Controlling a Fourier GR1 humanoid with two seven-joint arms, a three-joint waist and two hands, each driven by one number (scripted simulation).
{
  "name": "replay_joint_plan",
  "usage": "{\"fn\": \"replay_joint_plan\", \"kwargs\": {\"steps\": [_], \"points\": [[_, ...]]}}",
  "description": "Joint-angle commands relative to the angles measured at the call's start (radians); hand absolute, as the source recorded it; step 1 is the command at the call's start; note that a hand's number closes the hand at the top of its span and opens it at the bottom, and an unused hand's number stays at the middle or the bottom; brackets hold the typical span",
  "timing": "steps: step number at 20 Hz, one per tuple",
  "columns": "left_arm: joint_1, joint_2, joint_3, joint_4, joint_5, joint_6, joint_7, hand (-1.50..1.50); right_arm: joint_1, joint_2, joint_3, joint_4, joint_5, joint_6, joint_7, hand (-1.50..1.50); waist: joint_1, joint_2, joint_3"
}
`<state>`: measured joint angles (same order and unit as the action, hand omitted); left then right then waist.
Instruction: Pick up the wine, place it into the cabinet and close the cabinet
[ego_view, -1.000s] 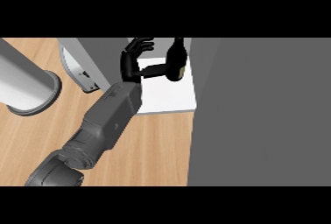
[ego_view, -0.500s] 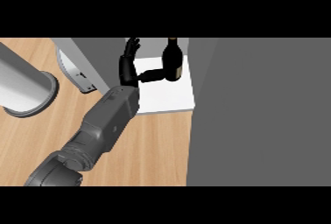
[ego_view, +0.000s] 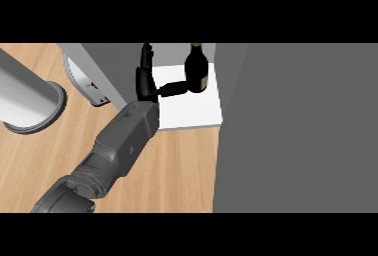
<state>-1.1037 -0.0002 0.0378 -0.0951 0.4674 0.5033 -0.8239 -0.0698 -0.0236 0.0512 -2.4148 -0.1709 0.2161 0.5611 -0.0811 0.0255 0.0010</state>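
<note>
Wooden counter (ego_view: 177, 165), grey cabinet (ego_view: 295, 125), white shelf (ego_view: 196, 107): wine (ego_view: 196, 70) upright; left robot hand's fingers straight, thumb touching it.

No legible text, no numbers, no signs (wine (ego_view: 196, 70) included)

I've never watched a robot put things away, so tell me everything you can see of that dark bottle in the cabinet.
The nearly black wine bottle looks like glass: rounded body, slim neck with a tan band near the top, a tan patch low on its side, perhaps a label. It appears to stand upright on the white cabinet shelf. The black left hand is beside it, fingers straight; only the thumb reaches its lower body and seems to touch it.
</note>
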Motion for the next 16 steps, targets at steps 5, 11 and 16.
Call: {"fn": "replay_joint_plan", "kwargs": {"steps": [5,11,16], "points": [[0.052,0.004,0.006,-0.002,-0.009,-0.083,-0.062,-1.5,0.027,0.007,0.027,-0.086,-0.029,-0.017,0.046,-1.5,-0.004,0.003,-0.003],[0.045,0.0,-0.014,-0.006,-0.027,-0.137,-0.038,-1.5,0.002,-0.009,-0.016,-0.05,-0.048,-0.01,0.016,-1.5,0.023,-0.007,-0.002],[0.083,0.0,-0.011,-0.001,-0.018,-0.179,-0.087,-1.5,-0.03,-0.003,0.012,-0.055,-0.034,-0.027,0.049,-1.5,0.012,-0.003,-0.003]]}}
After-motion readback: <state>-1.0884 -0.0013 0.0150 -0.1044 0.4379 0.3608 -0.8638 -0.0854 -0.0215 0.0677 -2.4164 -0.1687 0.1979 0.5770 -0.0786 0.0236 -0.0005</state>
